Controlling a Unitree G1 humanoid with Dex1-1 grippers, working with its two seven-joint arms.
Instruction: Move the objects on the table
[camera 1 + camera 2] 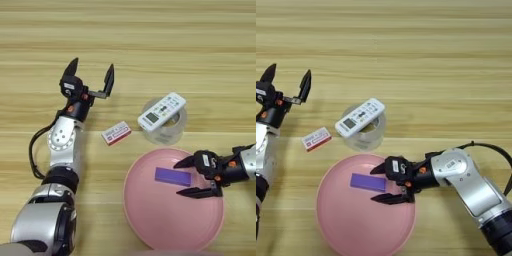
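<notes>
Purple block lies on the pink plate, partly between the right claw tips (2 fingers half open, closing, holding nothing). Left claw hovers wide, well apart.

Both arms: silver-grey rounded housings with black joint collars. Left claw: two black pointed fingers, small orange marks, white label on wrist. Black cable loops beside each forearm. Right claw: same build.
</notes>
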